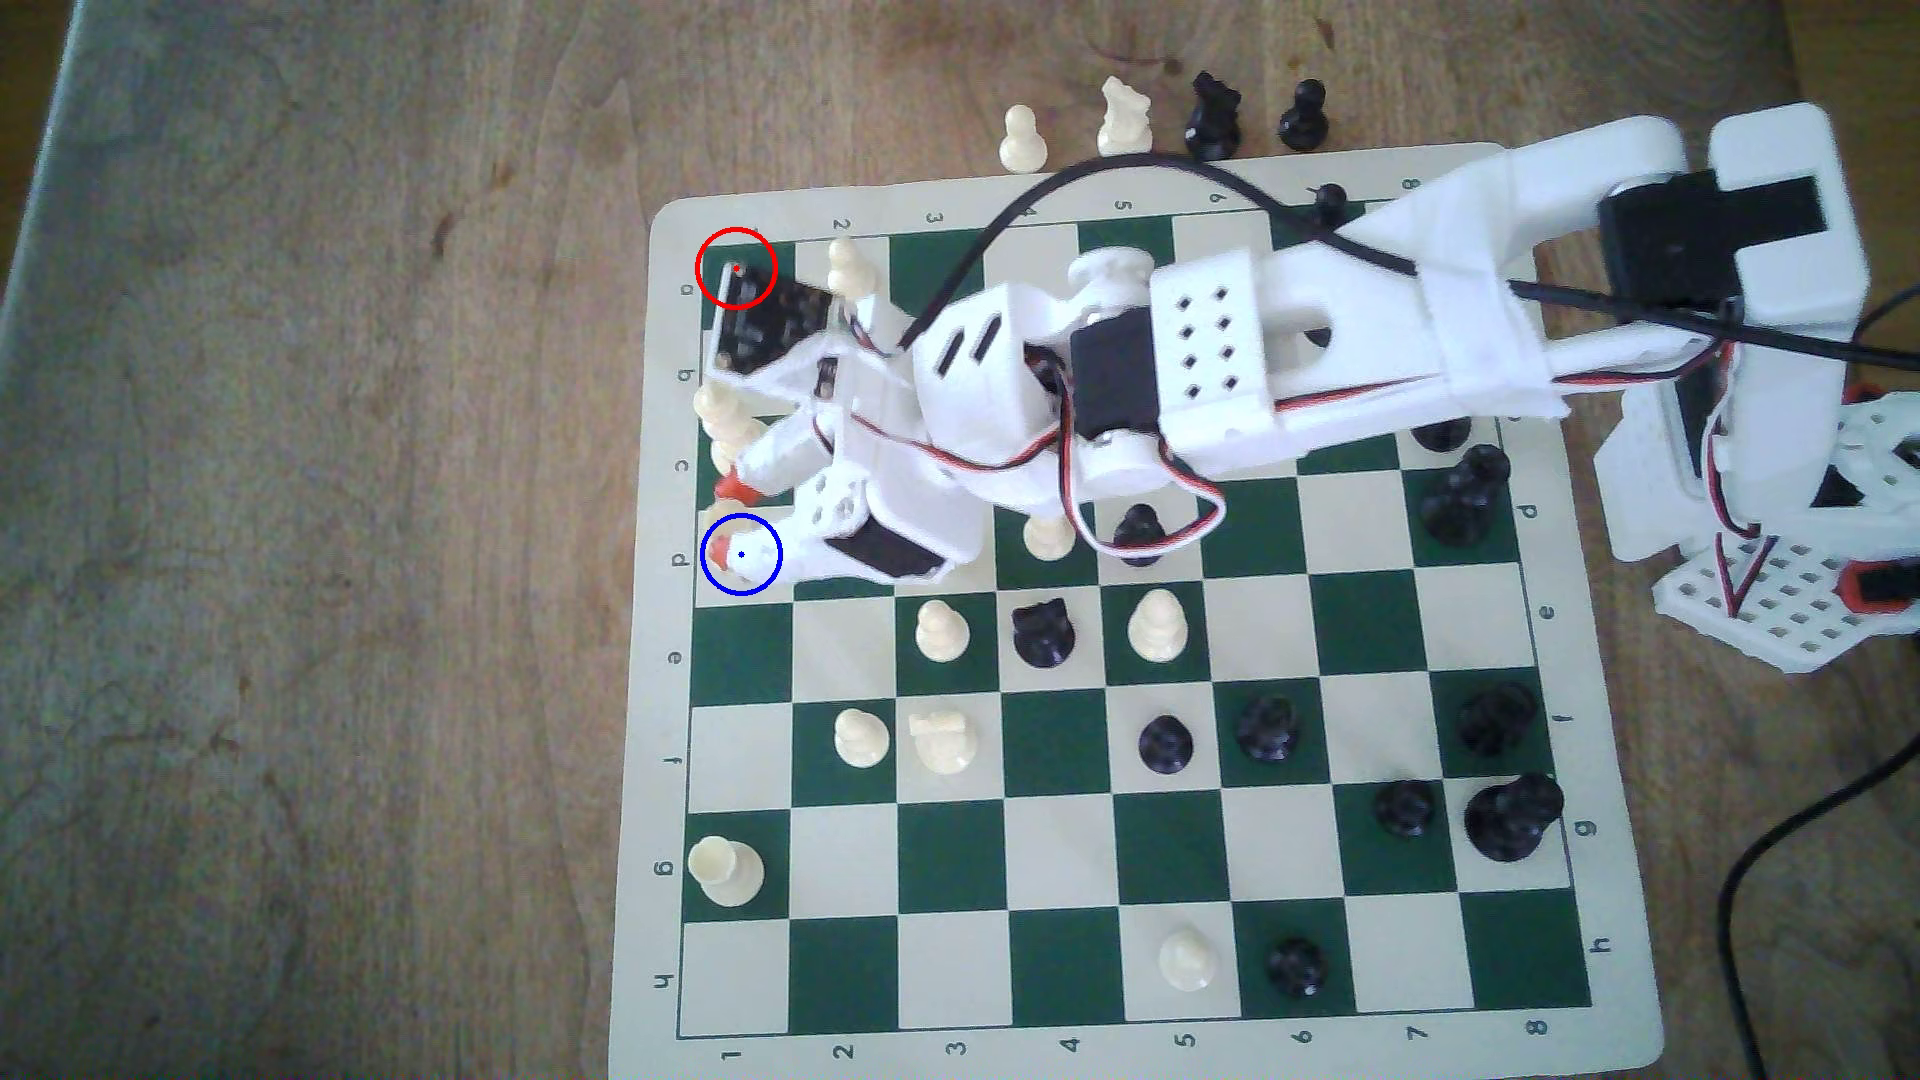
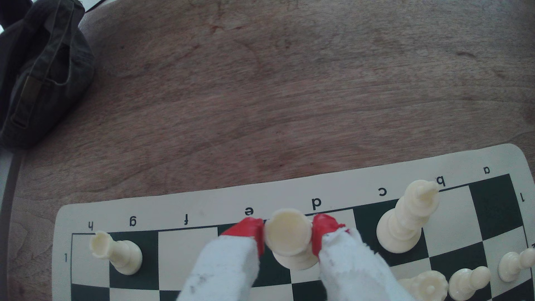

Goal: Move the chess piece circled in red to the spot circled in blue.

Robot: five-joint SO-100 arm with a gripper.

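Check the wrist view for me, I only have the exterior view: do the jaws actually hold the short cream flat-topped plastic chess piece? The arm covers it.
Observer: Yes. The short cream flat-topped plastic piece is upright, clamped between the red-tipped jaws.
Operator: Over the blue-ringed square?
Observer: Its base appears to straddle the line between the cream d1 square and the dark e1 square. I cannot tell whether it touches the board.
Operator: Neighbours clear?
Observer: The tall cream piece on c1 stands apart from the jaws.
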